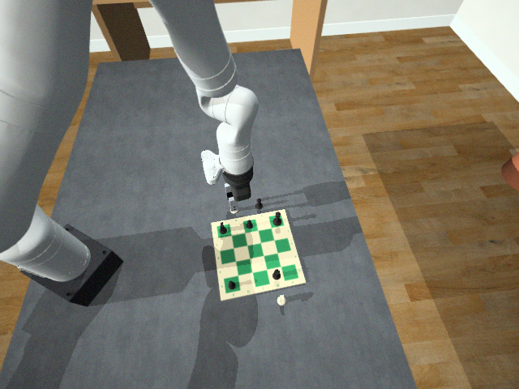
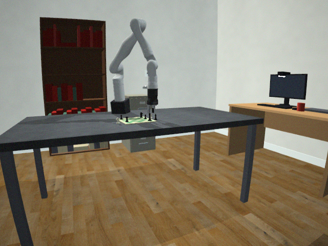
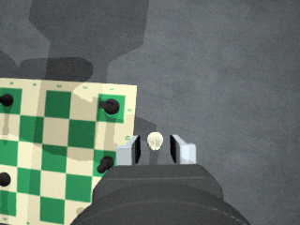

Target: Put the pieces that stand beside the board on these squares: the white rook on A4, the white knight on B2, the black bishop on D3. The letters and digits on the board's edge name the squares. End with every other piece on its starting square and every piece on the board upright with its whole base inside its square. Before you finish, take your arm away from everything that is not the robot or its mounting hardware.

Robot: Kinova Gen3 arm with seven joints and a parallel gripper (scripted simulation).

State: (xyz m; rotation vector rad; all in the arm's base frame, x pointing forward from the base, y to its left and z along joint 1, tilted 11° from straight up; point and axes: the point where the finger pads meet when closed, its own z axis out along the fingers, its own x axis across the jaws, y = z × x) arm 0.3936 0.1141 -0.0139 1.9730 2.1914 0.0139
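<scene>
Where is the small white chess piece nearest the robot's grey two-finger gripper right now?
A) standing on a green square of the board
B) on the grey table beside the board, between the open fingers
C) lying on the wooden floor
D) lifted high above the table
B: in the wrist view the small white chess piece sits on the grey table just off the green-and-cream board, between the open gripper's fingers, with gaps on both sides.

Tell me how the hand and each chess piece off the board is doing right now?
hand: open, holding nothing, fingers either side of a white piece
white piece between the fingers: upright on the table, off the board
other white piece: off the board
black piece: upright, off the board
</scene>
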